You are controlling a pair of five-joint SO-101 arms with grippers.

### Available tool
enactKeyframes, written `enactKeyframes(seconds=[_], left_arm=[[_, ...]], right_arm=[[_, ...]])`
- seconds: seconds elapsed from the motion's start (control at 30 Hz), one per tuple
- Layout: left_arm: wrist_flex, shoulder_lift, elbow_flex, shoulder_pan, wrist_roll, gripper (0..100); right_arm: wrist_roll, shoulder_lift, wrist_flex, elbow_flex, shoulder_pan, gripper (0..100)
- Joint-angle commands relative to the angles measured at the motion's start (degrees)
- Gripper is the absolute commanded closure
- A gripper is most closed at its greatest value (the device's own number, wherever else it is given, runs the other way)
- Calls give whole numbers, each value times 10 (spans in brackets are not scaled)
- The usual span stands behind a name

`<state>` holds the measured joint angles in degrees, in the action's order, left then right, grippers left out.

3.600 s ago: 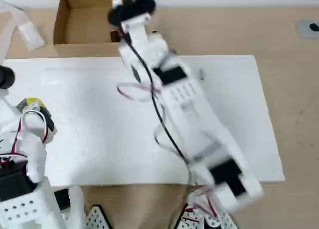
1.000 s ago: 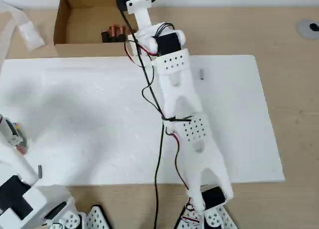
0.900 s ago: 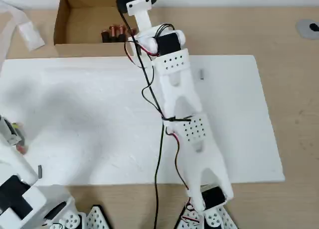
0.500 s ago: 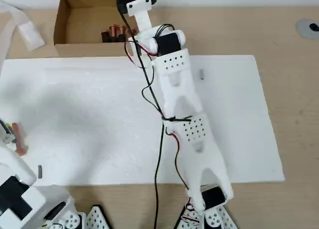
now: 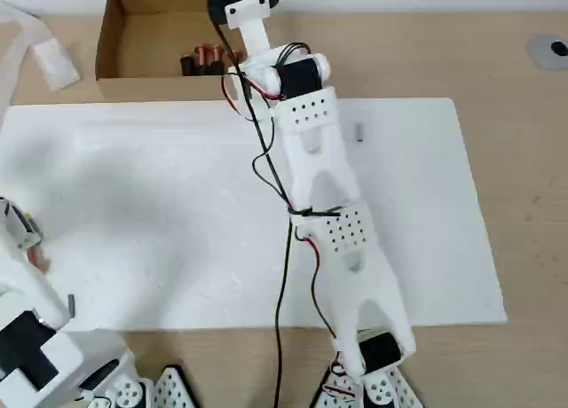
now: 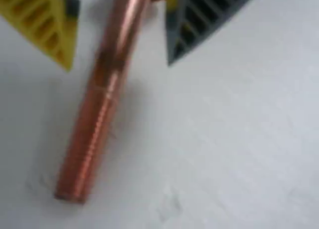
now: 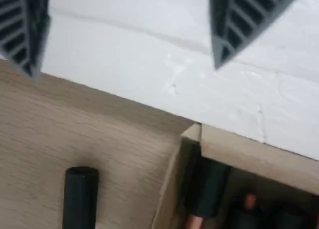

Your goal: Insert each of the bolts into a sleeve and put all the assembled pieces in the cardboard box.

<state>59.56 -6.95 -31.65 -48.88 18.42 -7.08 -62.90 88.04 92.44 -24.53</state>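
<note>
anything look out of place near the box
Yes: a black sleeve lies on the bare wooden table just outside the cardboard box corner, while the other pieces sit inside. Whether it is assembled cannot be told.

A copper bolt (image 6: 104,104) lay on white foam (image 6: 239,139); sleeved bolts (image 5: 206,59) lay inside the cardboard box (image 5: 105,44).

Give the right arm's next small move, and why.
Probably shift the open right gripper over the black cylindrical sleeve lying on the wooden table beside the brown cardboard box; it holds nothing, and that sleeve lies outside the box.
</note>
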Motion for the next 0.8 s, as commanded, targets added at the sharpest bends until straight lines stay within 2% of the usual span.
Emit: enactKeyframes(seconds=[0.0, 0.37, 0.77], left_arm=[[-6, -1, 0, 8, -4, 865], [-9, -1, -51, 8, -3, 865], [-79, -1, -103, 8, -2, 867]], right_arm=[[-4, 61, -1, 31, 7, 737], [-4, 61, -1, 31, 7, 737], [-4, 62, 2, 31, 6, 737]])
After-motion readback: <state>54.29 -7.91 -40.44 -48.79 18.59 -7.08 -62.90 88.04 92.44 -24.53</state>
